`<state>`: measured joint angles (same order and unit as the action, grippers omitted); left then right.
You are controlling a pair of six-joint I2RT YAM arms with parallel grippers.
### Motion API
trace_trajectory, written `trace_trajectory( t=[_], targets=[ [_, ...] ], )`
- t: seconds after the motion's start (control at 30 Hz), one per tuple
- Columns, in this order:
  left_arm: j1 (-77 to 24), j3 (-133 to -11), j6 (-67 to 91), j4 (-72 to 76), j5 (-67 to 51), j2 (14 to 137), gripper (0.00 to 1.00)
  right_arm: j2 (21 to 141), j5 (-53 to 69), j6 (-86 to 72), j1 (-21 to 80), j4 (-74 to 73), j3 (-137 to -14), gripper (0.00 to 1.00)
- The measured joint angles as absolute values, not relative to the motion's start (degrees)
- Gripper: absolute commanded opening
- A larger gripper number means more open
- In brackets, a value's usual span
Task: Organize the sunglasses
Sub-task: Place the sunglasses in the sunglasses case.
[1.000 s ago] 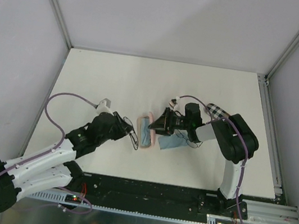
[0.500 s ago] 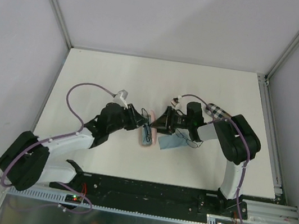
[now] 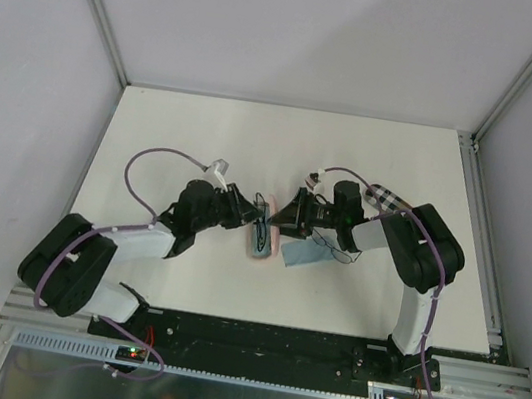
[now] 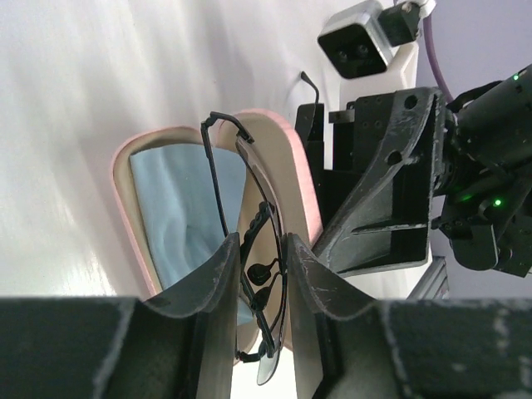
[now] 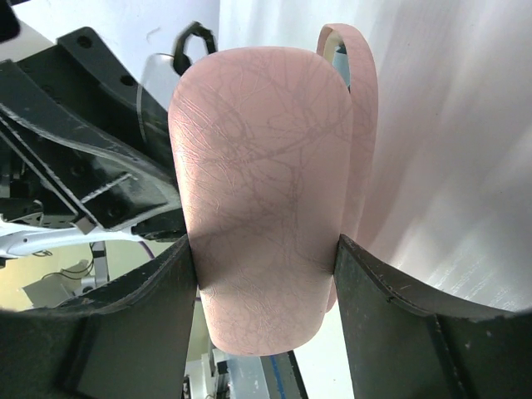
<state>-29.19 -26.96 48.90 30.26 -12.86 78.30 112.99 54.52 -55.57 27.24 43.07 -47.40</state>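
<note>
A wire-framed pair of sunglasses (image 4: pixel 249 162) with clear lenses is folded and pinched at the bridge by my left gripper (image 4: pixel 256 249). It hangs just above the open pink case (image 4: pixel 141 158), whose inside is beige, with a light blue cloth in it. From above, the left gripper (image 3: pixel 249 213) and the sunglasses (image 3: pixel 262 217) sit over the case (image 3: pixel 260 250). My right gripper (image 5: pixel 262 274) is shut on the case's raised pink lid (image 5: pixel 258 183), holding it upright; it faces the left gripper (image 3: pixel 286 219) from the right.
A light blue cloth (image 3: pixel 306 255) lies under the right wrist beside the case. A checkered oblong case (image 3: pixel 384 195) lies behind the right arm. A thin dark frame-like shape (image 3: pixel 343 256) shows at the cloth's right edge.
My left arm has swung right with the sunglasses, from left of the pink case to directly over its opening. The right gripper has stayed on the lid.
</note>
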Motion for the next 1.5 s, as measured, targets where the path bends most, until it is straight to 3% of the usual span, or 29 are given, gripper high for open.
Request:
trace_trajectory(
  t=[0.47, 0.8, 1.03, 1.2, 1.4, 1.5],
  targets=[
    [-28.93, -25.28, 50.09, 39.9, -18.94, 85.67, 0.3, 113.01, 54.74, -57.06, 27.24, 45.39, -47.4, 0.46],
    [-28.84, -25.45, 49.23, 42.3, -18.24, 91.57, 0.41, 113.16, 54.89, -56.95, 27.24, 44.64, -47.37, 0.45],
    [-28.84, -25.89, 48.31, 41.41, -17.32, 93.08, 0.55, 113.62, 54.5, -56.88, 27.24, 43.7, -47.37, 0.45],
    [-28.84, -27.03, 46.44, 37.1, -16.56, 91.26, 0.62, 113.62, 54.46, -56.71, 27.24, 43.64, -47.37, 0.46],
    [-28.84, -30.22, 43.03, 28.45, -14.85, 86.7, 0.76, 113.62, 54.28, -55.53, 27.24, 43.22, -47.37, 0.45],
    [-28.84, -31.62, 41.45, 24.86, -13.93, 84.75, 0.76, 113.62, 54.28, -55.29, 27.24, 42.92, -47.37, 0.45]
  ],
)
